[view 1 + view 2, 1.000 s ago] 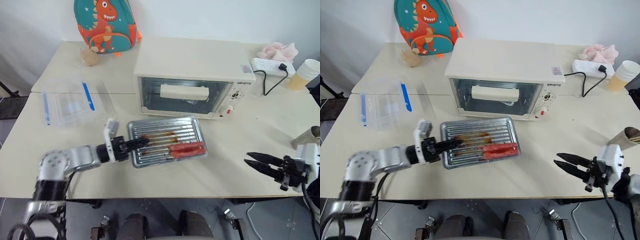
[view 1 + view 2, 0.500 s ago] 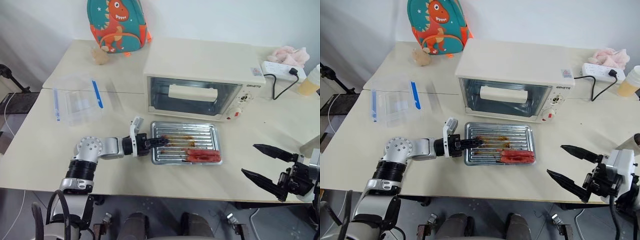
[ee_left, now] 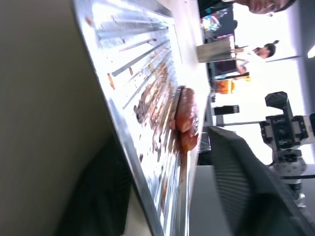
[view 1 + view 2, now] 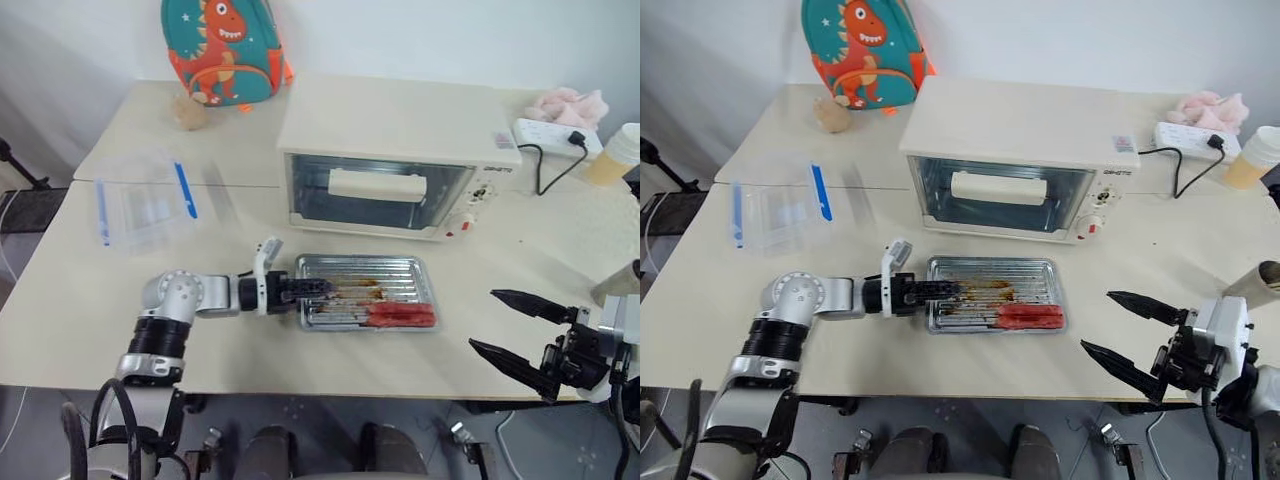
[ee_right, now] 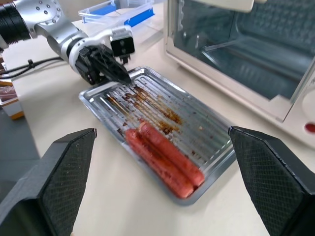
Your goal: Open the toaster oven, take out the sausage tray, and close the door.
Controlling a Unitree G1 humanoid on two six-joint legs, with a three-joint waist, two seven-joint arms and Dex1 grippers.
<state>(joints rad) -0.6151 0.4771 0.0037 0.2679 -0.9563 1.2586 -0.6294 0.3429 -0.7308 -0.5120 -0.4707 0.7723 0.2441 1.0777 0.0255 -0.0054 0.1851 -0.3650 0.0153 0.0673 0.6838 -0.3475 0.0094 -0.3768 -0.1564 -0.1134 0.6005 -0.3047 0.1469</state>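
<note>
Toaster oven: the cream toaster oven (image 4: 398,152) stands at the back middle of the table (image 4: 60,290), knobs on its right panel, black cord running to a power strip (image 4: 555,135) at the back right.
Door: the glass door (image 4: 382,194) stands upright against the oven front, its wide cream bar handle (image 4: 375,184) across the pane.
Sausage tray: the ribbed silver sausage tray (image 4: 995,293) lies flat on the table just in front of the oven, brown grease streaks over its middle, red sausages (image 5: 165,160) lying side by side along its near right part.
My left gripper: my left gripper (image 4: 308,290) reaches in level from the left; my fingers straddle the tray's left rim, one above it and one below, with a gap showing, so they look parted rather than pinching.
My right gripper: my right gripper (image 4: 512,329) hangs over the table's near right edge, well apart from the tray, its two black fingers spread wide and holding nothing.
Other things: a clear plastic box with blue clips (image 4: 145,200) on the left, a dinosaur backpack (image 4: 223,48) at the back, a paper cup (image 4: 618,152) at the far right.
</note>
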